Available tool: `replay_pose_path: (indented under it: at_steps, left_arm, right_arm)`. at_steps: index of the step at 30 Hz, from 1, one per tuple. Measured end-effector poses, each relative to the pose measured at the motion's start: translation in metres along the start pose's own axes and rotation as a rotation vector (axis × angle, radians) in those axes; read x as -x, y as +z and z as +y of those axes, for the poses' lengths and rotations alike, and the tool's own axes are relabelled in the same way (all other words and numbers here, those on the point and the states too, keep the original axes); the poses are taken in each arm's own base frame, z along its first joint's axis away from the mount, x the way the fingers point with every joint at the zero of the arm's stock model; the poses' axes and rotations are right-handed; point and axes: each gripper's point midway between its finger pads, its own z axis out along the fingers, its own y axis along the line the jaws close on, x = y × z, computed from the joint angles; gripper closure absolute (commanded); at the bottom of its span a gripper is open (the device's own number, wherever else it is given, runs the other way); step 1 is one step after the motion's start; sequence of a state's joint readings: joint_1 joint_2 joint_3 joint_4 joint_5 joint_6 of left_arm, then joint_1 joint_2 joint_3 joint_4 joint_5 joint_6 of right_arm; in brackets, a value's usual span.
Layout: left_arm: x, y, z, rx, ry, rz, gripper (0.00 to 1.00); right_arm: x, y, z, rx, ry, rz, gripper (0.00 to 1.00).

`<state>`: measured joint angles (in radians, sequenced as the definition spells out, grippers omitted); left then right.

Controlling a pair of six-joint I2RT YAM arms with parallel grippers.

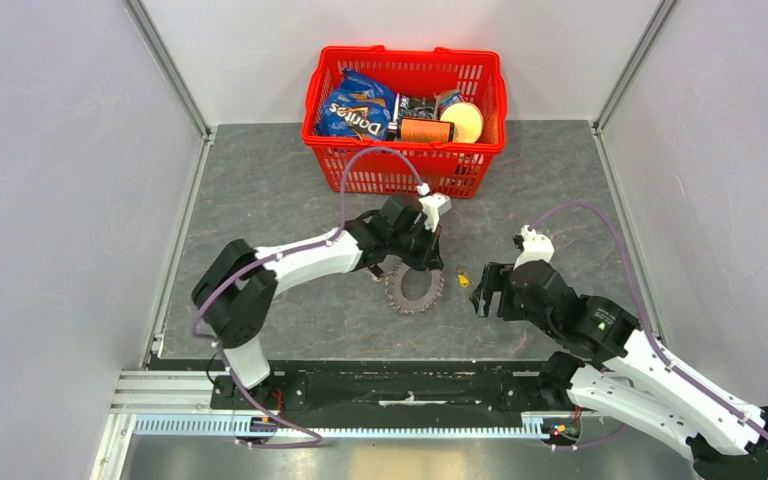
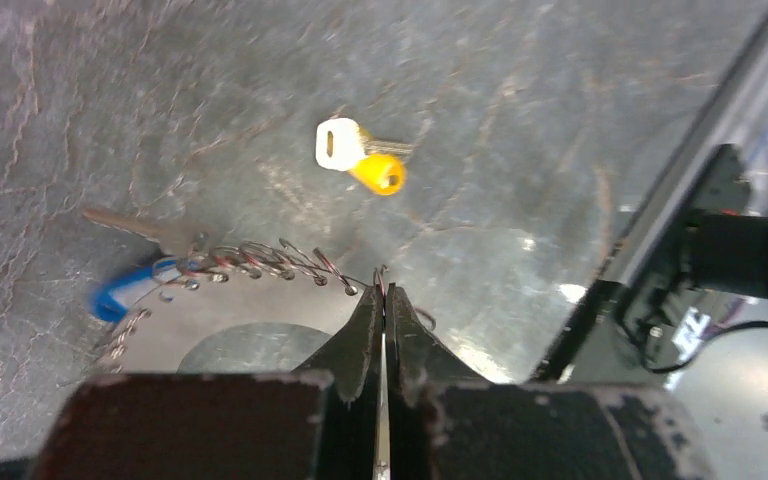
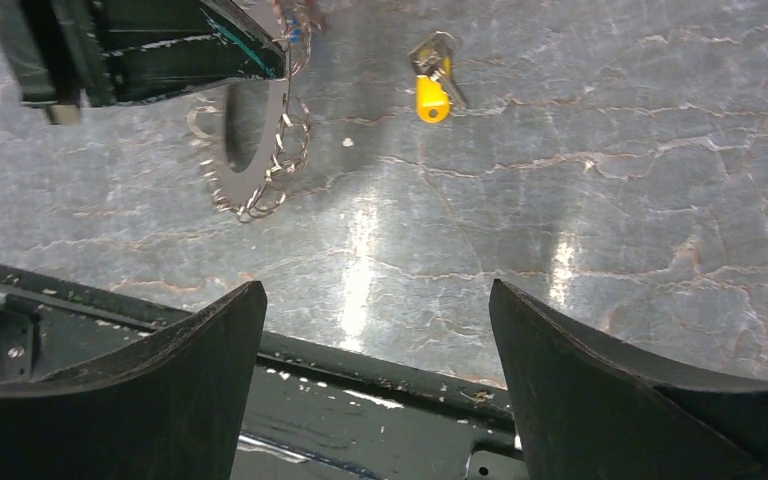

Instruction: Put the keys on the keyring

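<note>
The keyring (image 1: 413, 291) is a flat grey disc with a hollow centre and wire loops around its rim (image 2: 260, 262). It hangs over the table, and my left gripper (image 2: 384, 293) is shut on one thin wire loop at its edge. A blue-headed key (image 2: 120, 291) sits against the ring's far rim; whether it is threaded on I cannot tell. The yellow-headed key (image 2: 378, 173), with a white tag (image 2: 338, 143), lies loose on the table just right of the ring (image 1: 463, 278). My right gripper (image 1: 490, 290) hovers open to the right of that key (image 3: 430, 95), holding nothing.
A red basket (image 1: 312, 108) with snack packets and cans stands at the back of the table, just behind the left arm. A black rail (image 3: 380, 385) runs along the near table edge under the right gripper. Grey walls close both sides.
</note>
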<state>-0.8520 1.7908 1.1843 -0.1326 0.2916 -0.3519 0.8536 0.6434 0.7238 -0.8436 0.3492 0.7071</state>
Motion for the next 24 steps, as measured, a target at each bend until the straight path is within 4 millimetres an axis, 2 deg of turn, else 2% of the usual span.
replay_pose_path:
  at_steps: [4, 7, 11, 17, 21, 24]
  left_arm:
    - [0.019, -0.031, -0.028, -0.088, 0.031, -0.067, 0.98]
    - [0.026, -0.052, -0.047, -0.158, 0.054, -0.100, 0.98]
    - [0.024, -0.072, -0.064, -0.239, 0.078, -0.119, 0.98]
    - [0.019, -0.108, -0.093, -0.374, 0.133, -0.166, 0.98]
    - [0.019, -0.134, -0.114, -0.471, 0.180, -0.214, 0.98]
    - [0.017, -0.151, -0.128, -0.533, 0.206, -0.236, 0.98]
  right_arm:
    - [0.007, -0.007, 0.013, 0.065, -0.012, -0.004, 0.11]
    - [0.013, -0.015, 0.024, 0.120, -0.032, -0.005, 0.12]
    - [0.025, -0.030, 0.038, 0.202, -0.066, -0.023, 0.13]
    - [0.048, -0.065, 0.062, 0.354, -0.123, -0.078, 0.14]
    - [0.054, -0.084, 0.080, 0.465, -0.175, -0.082, 0.17]
    - [0.053, -0.091, 0.090, 0.525, -0.214, -0.063, 0.19]
